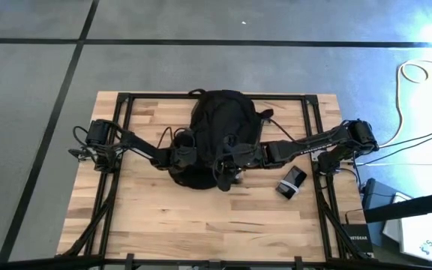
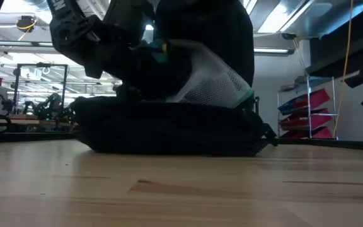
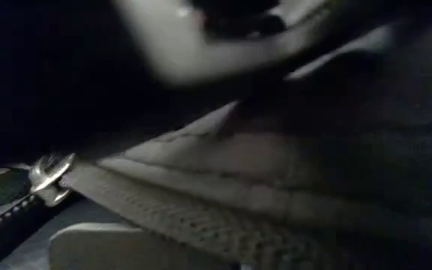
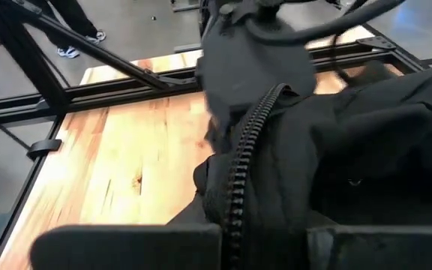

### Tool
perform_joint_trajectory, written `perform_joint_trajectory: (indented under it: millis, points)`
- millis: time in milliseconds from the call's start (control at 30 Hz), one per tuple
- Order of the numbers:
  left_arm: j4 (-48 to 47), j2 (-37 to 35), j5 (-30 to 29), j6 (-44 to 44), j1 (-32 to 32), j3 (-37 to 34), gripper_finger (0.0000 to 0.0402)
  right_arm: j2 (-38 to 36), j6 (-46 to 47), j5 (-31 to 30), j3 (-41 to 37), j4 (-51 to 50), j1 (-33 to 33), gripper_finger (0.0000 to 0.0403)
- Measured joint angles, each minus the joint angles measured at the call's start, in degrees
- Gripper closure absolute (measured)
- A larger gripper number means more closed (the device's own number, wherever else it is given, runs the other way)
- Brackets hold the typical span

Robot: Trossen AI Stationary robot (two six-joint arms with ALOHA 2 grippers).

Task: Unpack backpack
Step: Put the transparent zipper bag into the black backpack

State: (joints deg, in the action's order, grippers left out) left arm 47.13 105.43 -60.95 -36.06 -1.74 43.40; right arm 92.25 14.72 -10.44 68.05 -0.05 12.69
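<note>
One pale butcher-block tabletop (image 1: pixel 201 225) of jointed wooden strips, edged by a black metal frame, is seen from above. Centred toward its far side lies the backpack (image 1: pixel 220 124), a rounded oval of matte black fabric, its upper part held up in the low view. A coarse-toothed black zipper track (image 4: pixel 242 161) is seen running up a raised fold of that fabric. A white mesh-textured pouch (image 2: pixel 216 85) with teal edging is seen inside the open backpack in the low view. The left hand (image 1: pixel 182 156) is positioned at the middle of the backpack, fingers together. The right hand (image 1: pixel 231 161) is clamped on the zippered fabric fold. A small dark rectangular object (image 1: pixel 292 182) lies on the wood near the right arm.
</note>
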Motion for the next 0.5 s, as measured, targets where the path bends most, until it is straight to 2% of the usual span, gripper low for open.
perform_joint_trajectory:
  millis: [133, 267, 367, 500]
  points:
    - [0.52, -0.85, 6.05, 15.34, -2.29, -0.03, 0.0402, -0.04, -0.28, 2.45, 0.00, 0.28, 0.43, 0.0400]
    - [0.07, -1.11, 6.74, 27.91, -4.36, -0.03, 0.0402, -0.07, -0.39, 3.08, 0.09, 0.50, 0.68, 0.0400]
    - [0.06, -1.19, 6.54, 31.30, -5.36, -0.03, 0.0402, -0.07, -1.45, 3.00, 0.09, 0.09, 1.50, 0.0400]
    - [-1.16, -1.75, 7.64, 30.01, -6.12, -0.01, 0.0392, -0.07, -1.86, 3.00, 0.09, 0.19, 2.25, 0.0400]
